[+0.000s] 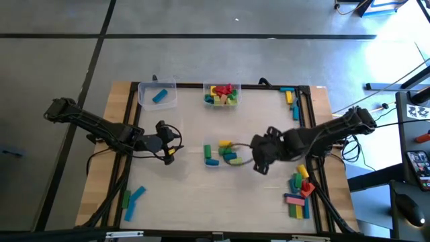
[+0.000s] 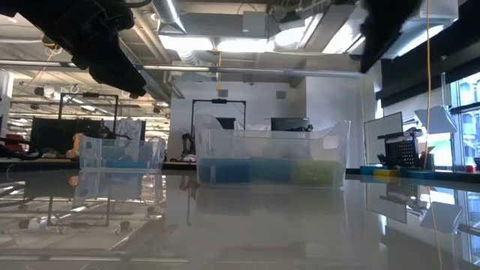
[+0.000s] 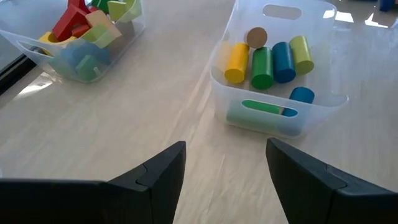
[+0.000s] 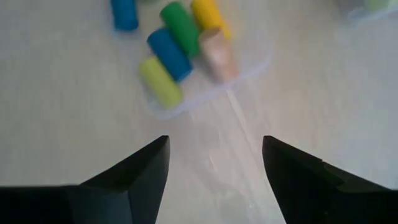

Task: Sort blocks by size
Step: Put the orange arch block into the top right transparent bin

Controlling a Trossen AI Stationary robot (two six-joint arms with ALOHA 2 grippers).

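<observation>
Both grippers hovered near the middle tub [image 1: 222, 153], jaws wide and holding nothing: the left gripper [image 3: 225, 163] on its left, the right gripper [image 4: 214, 160] on its right. Short round blocks [image 3: 272, 61] lay inside this tub. Other blocks filled the far tub [image 1: 222, 94]; more blocks lay at the table's [image 1: 188, 195] right edge [image 1: 300, 191] and near-left corner [image 1: 132, 200].
</observation>
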